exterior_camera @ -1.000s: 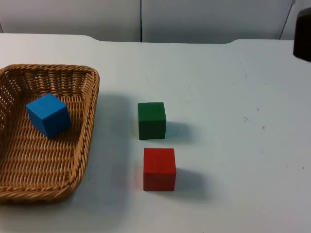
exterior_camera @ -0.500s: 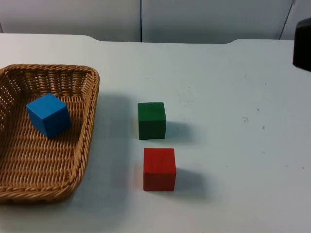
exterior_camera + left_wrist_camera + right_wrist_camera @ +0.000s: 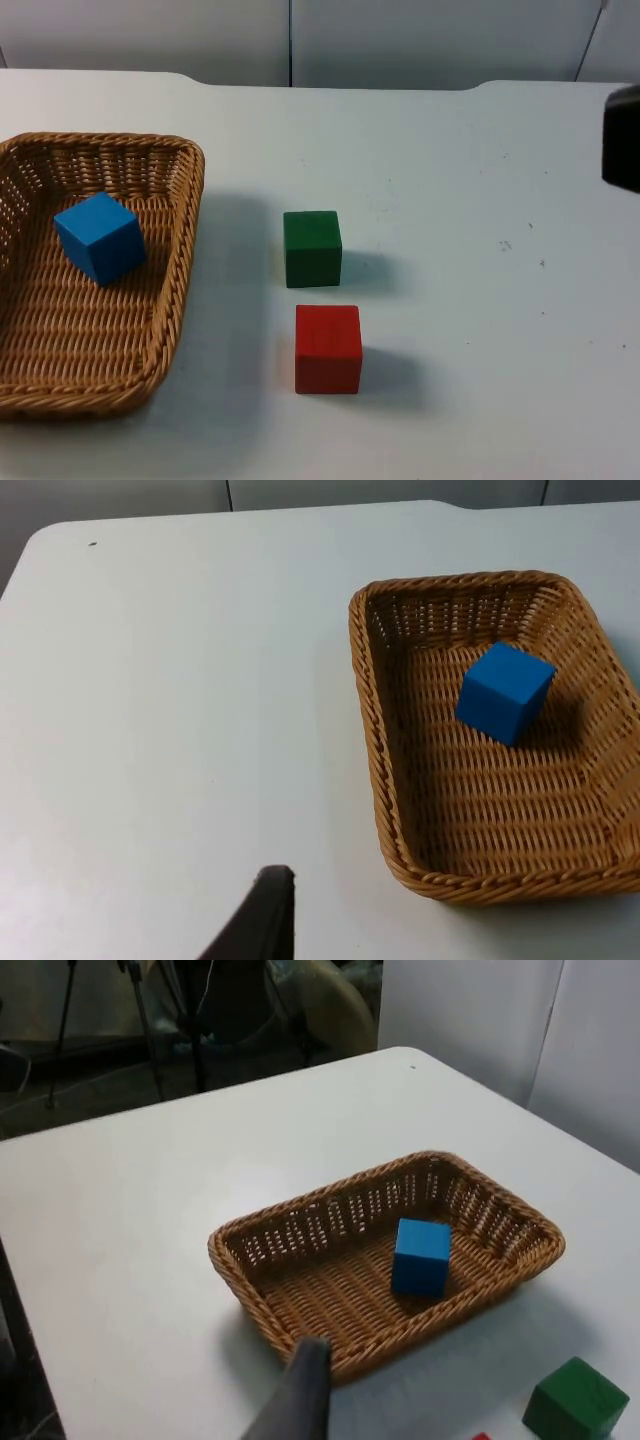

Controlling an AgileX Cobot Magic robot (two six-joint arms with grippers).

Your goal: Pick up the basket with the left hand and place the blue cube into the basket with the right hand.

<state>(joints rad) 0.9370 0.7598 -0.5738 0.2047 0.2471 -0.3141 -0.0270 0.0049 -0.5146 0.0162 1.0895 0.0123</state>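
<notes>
The wicker basket (image 3: 186, 240) rests on the white table at the left, and the blue cube (image 3: 98, 238) lies inside it, slightly tilted. In the left wrist view my left gripper (image 3: 262, 920) hovers over bare table a short way from the basket's (image 3: 366, 700) long side, with the blue cube (image 3: 503, 692) in it. From the right wrist view my right gripper (image 3: 302, 1388) is raised and well back from the basket (image 3: 228, 1260) and the blue cube (image 3: 420, 1255). A black part of the right arm (image 3: 622, 140) stands at the table's right edge. Nothing holds the basket.
A green cube (image 3: 312, 249) stands on the table to the right of the basket, also visible as the green cube (image 3: 577, 1400). A red cube (image 3: 328, 348) sits just in front of it. The grey partition wall (image 3: 300, 40) closes off the far edge.
The black part of the right arm at the right edge has come lower in the top view. The basket and the three cubes have not moved.
</notes>
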